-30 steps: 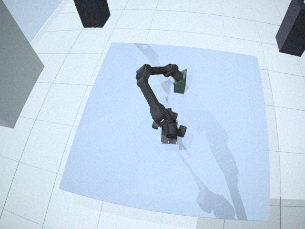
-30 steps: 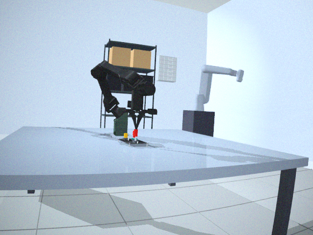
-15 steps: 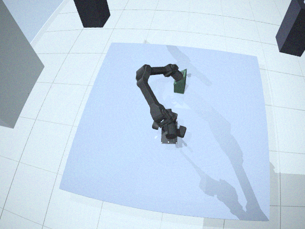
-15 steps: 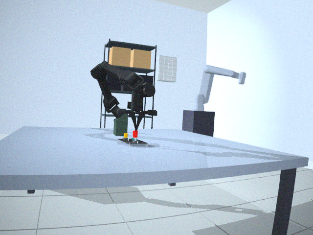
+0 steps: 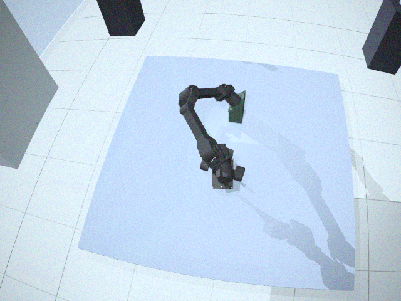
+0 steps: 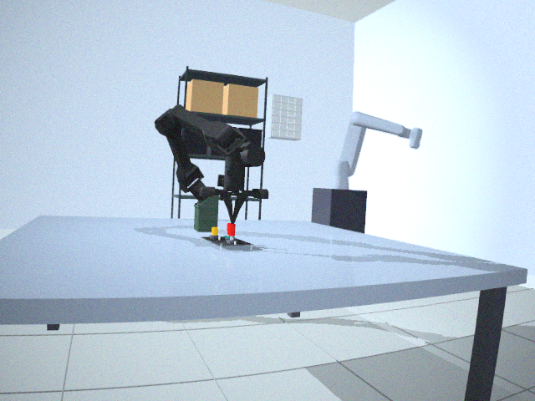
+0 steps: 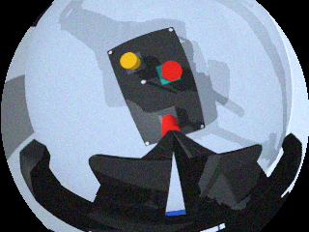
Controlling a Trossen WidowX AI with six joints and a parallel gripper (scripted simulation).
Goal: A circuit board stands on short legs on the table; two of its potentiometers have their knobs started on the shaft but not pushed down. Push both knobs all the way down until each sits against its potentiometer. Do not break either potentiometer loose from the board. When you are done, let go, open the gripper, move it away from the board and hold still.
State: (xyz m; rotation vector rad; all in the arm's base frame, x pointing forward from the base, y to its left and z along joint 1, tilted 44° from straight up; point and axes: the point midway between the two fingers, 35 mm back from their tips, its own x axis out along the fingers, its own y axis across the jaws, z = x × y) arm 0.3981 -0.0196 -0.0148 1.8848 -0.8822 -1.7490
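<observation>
The gripper is pointed straight down over the circuit board, its two fingers brought together into a single point with nothing held between them. In the exterior view the closed tip is seen right at the top of the red knob; whether it presses on the knob or only meets it cannot be told. In the wrist view a red knob shows just past the fingertips, at the near part of the dark board. A second red knob is seen farther along the board on a green part, and a yellow knob lies beside it, near the far left corner. The red knob under the tip is seen standing taller than the yellow knob in the exterior view.

The board is seen lying flat on the pale blue table, towards its middle. From above it is mostly covered by the wrist, with only its near edge showing. The arm is bent back from there to its base by a green box, which stands on the table well apart from the board.

Beyond the table a shelf rack with cardboard boxes stands against the wall, and a white arm rises from a dark pedestal to the right.
</observation>
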